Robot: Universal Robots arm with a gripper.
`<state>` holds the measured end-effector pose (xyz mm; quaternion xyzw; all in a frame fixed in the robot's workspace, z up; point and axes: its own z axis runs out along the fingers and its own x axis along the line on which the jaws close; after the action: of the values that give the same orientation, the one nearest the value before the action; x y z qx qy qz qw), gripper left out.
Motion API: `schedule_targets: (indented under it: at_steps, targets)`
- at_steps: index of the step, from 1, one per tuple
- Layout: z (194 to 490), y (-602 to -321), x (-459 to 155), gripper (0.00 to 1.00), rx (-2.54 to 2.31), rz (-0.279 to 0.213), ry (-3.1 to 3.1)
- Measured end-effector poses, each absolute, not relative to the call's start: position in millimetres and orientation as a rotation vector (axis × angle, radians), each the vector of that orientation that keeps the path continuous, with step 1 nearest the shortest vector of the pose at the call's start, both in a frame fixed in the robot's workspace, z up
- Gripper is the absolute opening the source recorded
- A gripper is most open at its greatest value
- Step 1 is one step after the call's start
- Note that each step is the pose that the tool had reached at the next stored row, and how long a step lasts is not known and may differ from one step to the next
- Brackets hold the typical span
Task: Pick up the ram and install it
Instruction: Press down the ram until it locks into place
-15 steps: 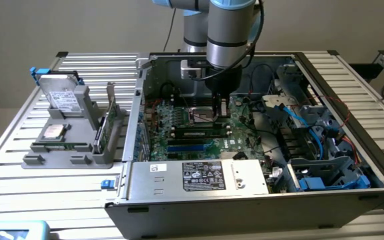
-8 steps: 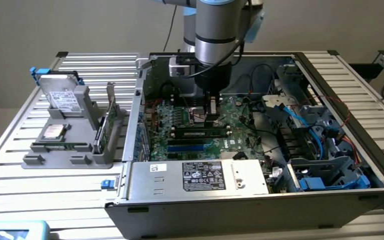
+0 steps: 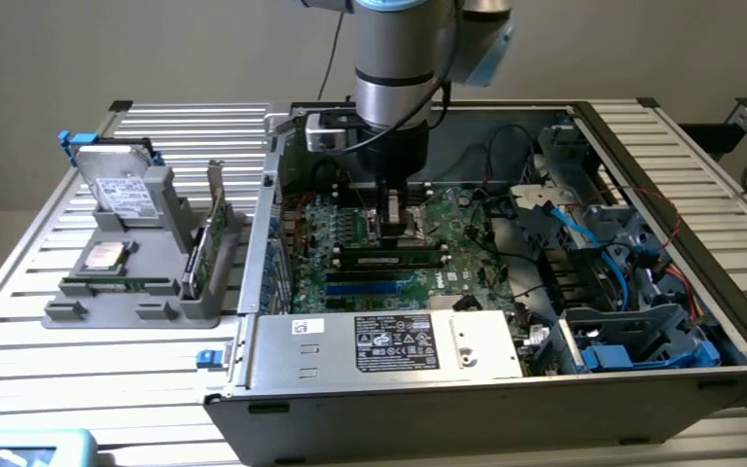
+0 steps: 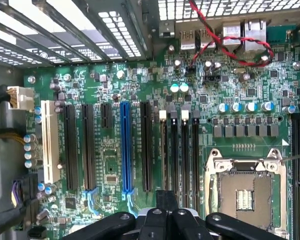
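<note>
A long narrow stick with green patches, the ram (image 3: 391, 259), stands on edge along the motherboard's memory slots inside the open case. My gripper (image 3: 393, 229) hangs straight above that spot, beside the CPU socket (image 4: 245, 192). In the wrist view the gripper (image 4: 166, 199) is shut, its fingertips pressed into one black block over the memory slot (image 4: 163, 155) beside the black expansion slots. A thin pale edge runs along that slot. Whether the fingertips touch the ram I cannot tell. Another green stick (image 3: 118, 285) lies in the grey fixture.
The grey fixture (image 3: 153, 311), on the exterior view's left outside the case, also holds a hard drive (image 3: 124, 190), a CPU (image 3: 101, 256) and an upright card with a bracket (image 3: 207, 238). The power supply (image 3: 387, 345) and drive cages with cables (image 3: 607, 282) crowd the case.
</note>
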<state>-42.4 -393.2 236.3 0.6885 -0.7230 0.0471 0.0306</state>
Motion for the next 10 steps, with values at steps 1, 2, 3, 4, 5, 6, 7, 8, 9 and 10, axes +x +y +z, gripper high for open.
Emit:
schedule_targets:
  at_steps: [1,2,3,4,5,6,7,8,9,10]
  targets:
    - [235.8,-393.3,-44.1,0.11,2.122,0.146,-2.229]
    - [235.1,-393.3,-45.4,0.11,2.122,0.147,-2.229]
    - [234.1,-393.3,-46.3,0.11,2.122,0.147,-2.229]
    - [233.0,-393.2,-46.9,0.11,2.123,0.147,-2.229]
    - [232.0,-393.3,-47.3,0.11,2.123,0.147,-2.229]
    - [231.3,-393.3,-47.7,0.11,2.123,0.146,-2.229]
    - [231.1,-393.3,-48.2,0.11,2.123,0.146,-2.23]
    - [230.9,-393.3,-48.6,0.11,2.123,0.145,-2.23]
    - [230.9,-393.2,-49.0,0.11,2.124,0.144,-2.23]
    - [230.6,-393.2,-49.4,0.11,2.124,0.143,-2.231]
